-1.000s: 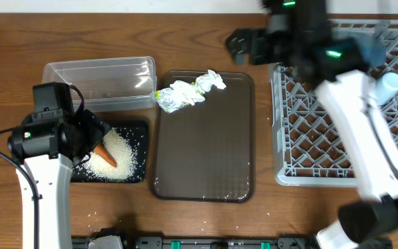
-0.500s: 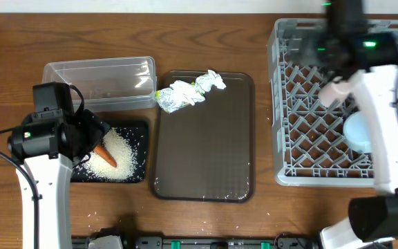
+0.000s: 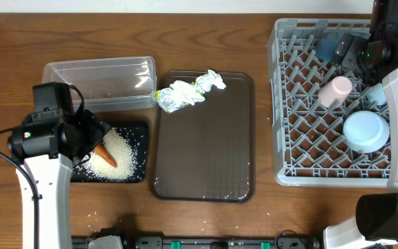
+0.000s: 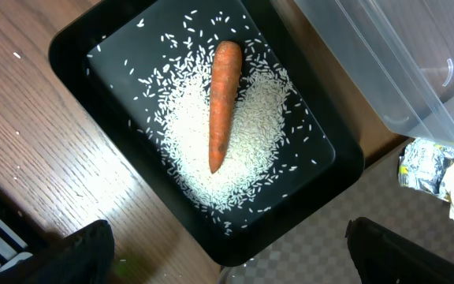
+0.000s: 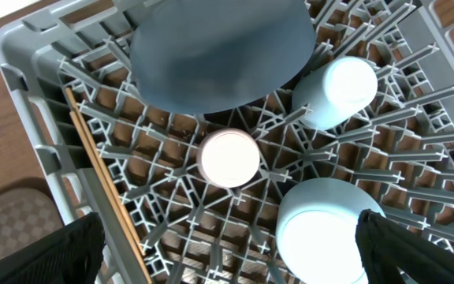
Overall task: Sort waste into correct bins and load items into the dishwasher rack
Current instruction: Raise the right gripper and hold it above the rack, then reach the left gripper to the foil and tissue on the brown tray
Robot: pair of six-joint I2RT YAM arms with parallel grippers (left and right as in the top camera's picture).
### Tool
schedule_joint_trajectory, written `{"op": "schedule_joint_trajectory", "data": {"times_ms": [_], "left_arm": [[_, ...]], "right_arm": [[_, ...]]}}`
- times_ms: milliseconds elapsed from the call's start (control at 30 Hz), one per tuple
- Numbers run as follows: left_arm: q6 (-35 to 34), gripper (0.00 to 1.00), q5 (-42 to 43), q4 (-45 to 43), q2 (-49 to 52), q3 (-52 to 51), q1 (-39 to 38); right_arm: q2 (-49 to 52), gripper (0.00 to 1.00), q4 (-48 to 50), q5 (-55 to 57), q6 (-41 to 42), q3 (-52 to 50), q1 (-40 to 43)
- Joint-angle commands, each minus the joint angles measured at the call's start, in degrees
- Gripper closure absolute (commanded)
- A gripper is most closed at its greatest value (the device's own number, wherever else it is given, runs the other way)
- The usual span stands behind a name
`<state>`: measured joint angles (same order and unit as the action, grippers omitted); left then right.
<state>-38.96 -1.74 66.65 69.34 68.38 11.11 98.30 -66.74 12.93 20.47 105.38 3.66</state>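
An orange carrot [image 4: 225, 102] lies on a heap of white rice [image 4: 251, 150] in the black tray [image 4: 77, 55], also seen from overhead [image 3: 141, 174]. My left gripper [image 4: 227, 268] is open and empty above the tray. Crumpled paper [image 3: 210, 80] and the silvery wrapper [image 3: 175, 97] lie at the far end of the brown tray [image 3: 206, 145]. The grey rack [image 3: 282, 104] holds a dark blue bowl [image 5: 219, 55], pink cup [image 5: 228, 158], light-blue cup [image 5: 339, 91] and white bowl-like piece [image 5: 325, 237]. My right gripper [image 5: 231, 264] is open and empty above them.
The clear tub [image 3: 99, 83] stands behind the black tray and looks empty. A few rice grains lie on the wood near the black tray. My right arm [image 3: 392, 41] reaches over the rack's far right corner.
My right arm has swung right from the gap beside the brown tray to the rack's far right corner, uncovering the pink cup and white piece. The left arm has not moved.
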Motion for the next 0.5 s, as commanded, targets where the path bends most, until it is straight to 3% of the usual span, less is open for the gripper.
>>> {"op": "schedule_joint_trajectory", "data": {"times_ms": [0, 133, 300, 367, 467], "left_arm": [[0.24, 0.04, -0.87, -0.33, 0.0, 0.85, 0.22], [0.28, 0.04, -0.87, -6.93, 0.0, 0.85, 0.22], [-0.5, 0.03, -0.04, -7.82, -0.02, 0.85, 0.22], [-0.81, 0.04, 6.01, -7.3, -0.02, 0.85, 0.22], [-0.68, 0.04, 21.88, -9.73, 0.17, 0.79, -0.13]], "right_arm": [[-0.79, 0.01, -0.15, 1.01, 0.7, 0.79, 0.02], [-0.79, 0.01, -0.15, 1.01, 0.7, 0.79, 0.02], [-0.79, 0.01, -0.15, 0.98, 0.7, 0.79, 0.02], [-0.79, 0.01, -0.15, 0.98, 0.7, 0.79, 0.02], [-0.79, 0.01, -0.15, 1.01, 0.7, 0.79, 0.02]]}}
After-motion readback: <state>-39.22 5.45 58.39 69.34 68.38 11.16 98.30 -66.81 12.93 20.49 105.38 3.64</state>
